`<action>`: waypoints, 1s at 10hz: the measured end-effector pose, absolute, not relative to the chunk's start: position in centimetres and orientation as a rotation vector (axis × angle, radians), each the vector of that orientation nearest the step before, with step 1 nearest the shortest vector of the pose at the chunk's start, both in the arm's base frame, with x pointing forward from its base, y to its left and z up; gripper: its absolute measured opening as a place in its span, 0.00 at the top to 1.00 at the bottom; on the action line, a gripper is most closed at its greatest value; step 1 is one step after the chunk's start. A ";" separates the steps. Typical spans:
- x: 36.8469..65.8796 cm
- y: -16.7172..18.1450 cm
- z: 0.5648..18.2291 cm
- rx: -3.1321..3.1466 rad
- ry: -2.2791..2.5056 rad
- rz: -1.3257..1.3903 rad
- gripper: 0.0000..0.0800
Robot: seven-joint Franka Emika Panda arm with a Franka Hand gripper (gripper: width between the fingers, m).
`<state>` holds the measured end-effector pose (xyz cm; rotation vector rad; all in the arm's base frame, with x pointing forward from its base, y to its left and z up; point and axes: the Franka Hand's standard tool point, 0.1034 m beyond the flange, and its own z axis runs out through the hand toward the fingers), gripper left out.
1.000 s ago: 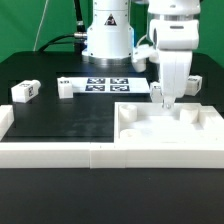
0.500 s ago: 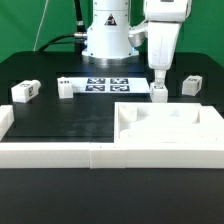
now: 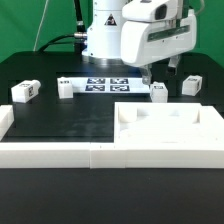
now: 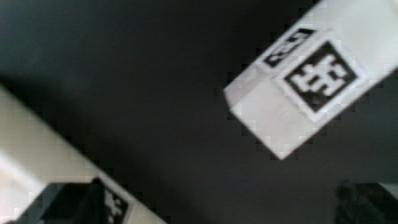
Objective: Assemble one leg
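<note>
Several white legs with tags lie on the black table: two at the exterior view's left (image 3: pixel 24 91) (image 3: pixel 66 87) and two at its right (image 3: pixel 158 92) (image 3: pixel 190 85). My gripper (image 3: pixel 163 70) hangs above the leg at the right (image 3: pixel 158 92), clear of it. It is open and empty. In the wrist view the gripper (image 4: pixel 222 205) shows two dark fingertips (image 4: pixel 368 198) set wide apart with nothing between them.
The marker board (image 3: pixel 105 85) lies at the back centre. A large white recessed panel (image 3: pixel 165 125) sits at the front right. A white barrier (image 3: pixel 50 152) runs along the front. A blurred white part (image 4: pixel 27 135) borders the wrist view.
My gripper has risen from low beside the right-hand leg behind the panel, and the hand has turned. The leg stays on the table.
</note>
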<state>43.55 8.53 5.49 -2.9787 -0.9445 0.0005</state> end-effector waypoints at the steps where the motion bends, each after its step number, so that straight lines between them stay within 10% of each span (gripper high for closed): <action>1: 43.3 8.8 5.3 -3.022 -0.751 0.003 0.19; 10: 41.5 14.9 4.9 -2.993 0.601 0.023 0.19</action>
